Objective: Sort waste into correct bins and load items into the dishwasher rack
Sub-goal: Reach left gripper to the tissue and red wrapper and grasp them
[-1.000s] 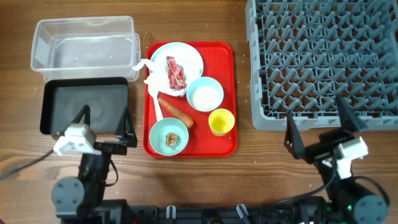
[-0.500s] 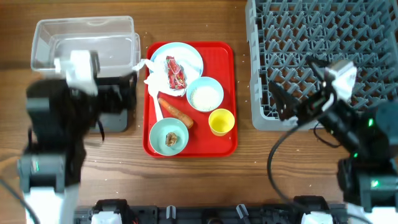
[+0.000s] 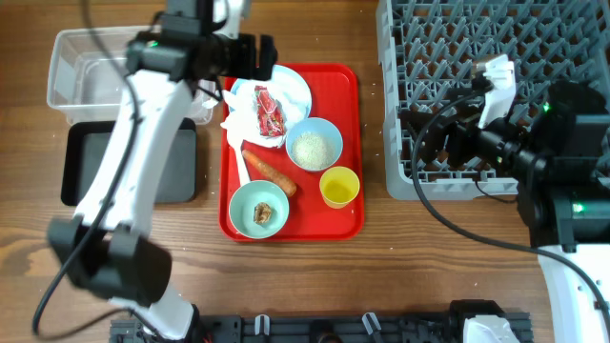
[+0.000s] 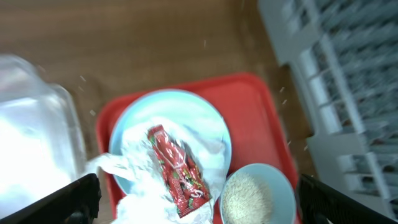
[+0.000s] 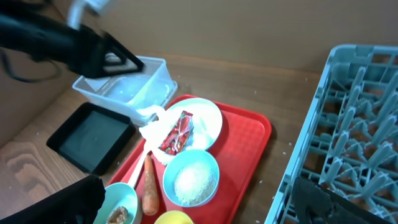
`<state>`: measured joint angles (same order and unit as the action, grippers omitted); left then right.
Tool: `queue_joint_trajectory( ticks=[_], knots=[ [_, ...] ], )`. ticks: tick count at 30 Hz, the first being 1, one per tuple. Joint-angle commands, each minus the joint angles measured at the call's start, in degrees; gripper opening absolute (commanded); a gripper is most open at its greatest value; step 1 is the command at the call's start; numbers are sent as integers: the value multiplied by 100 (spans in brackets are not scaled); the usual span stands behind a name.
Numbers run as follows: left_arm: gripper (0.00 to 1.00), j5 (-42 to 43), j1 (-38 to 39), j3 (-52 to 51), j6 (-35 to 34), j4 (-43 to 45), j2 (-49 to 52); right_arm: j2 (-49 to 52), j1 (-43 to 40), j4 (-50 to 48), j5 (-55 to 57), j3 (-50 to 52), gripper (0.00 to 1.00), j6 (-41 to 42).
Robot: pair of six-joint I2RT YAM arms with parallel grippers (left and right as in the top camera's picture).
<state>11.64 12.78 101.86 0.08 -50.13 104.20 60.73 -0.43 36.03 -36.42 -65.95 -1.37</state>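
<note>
Left tool (image 4: 199,182): hangs above the pale-blue plate (image 3: 294,84) at the far end of the red serving tray (image 3: 349,217). Its jaws stand wide apart and grip nothing. Only the finger ends show in the left wrist view, at the lower corners.

Right tool (image 5: 198,183): jaws likewise spread wide and empty, over the near left part of the dishwasher rack (image 3: 496,38). The rack is cut off at the top and right frame edges, and the right arm covers its near right part.

On the plate, the red snack wrapper (image 3: 269,110) rests on the crumpled napkin (image 3: 232,122), which spills over the plate's left rim. The rice bowl (image 3: 314,148) sits just beside the plate. The carrot (image 3: 270,172) lies between the rice bowl and the teal bowl (image 3: 238,202), which holds a brown lump (image 3: 263,213). The white spoon (image 3: 243,170) is partly hidden by napkin and carrot. The yellow cup (image 3: 339,187) stands just beside the rice bowl; the right wrist view cuts it off at the bottom edge.

On the bench (image 3: 286,276), left of the red tray, the left arm crosses the clear tub (image 3: 76,67) and the black tray (image 3: 86,162), hiding part of each.
</note>
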Motion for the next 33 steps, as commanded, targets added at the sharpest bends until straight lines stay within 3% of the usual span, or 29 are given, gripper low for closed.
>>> queue_joint_trajectory(
  ticks=[1, 10, 16, 28, 30, 33],
  knots=[
    [100, -87, 59, 129, 72, 109, 595, 140, -9, 225, -92, -133, 100, -4],
    [100, -116, 59, 127, 74, 352, 1582, 339, -9, 417, -44, -131, 100, -11],
    [100, -789, 63, 127, -962, 433, 2149, 452, -9, 518, 61, -127, 100, -15],
    [99, -793, 330, 127, -992, 603, 2983, 555, -9, 586, 61, -127, 100, -11],
    [81, -866, 387, 127, -990, 634, 3108, 562, -9, 586, 61, -127, 99, -11],
    [26, -1064, 433, 127, -990, 654, 3279, 577, -9, 614, 68, -125, 100, -13]
  ],
)
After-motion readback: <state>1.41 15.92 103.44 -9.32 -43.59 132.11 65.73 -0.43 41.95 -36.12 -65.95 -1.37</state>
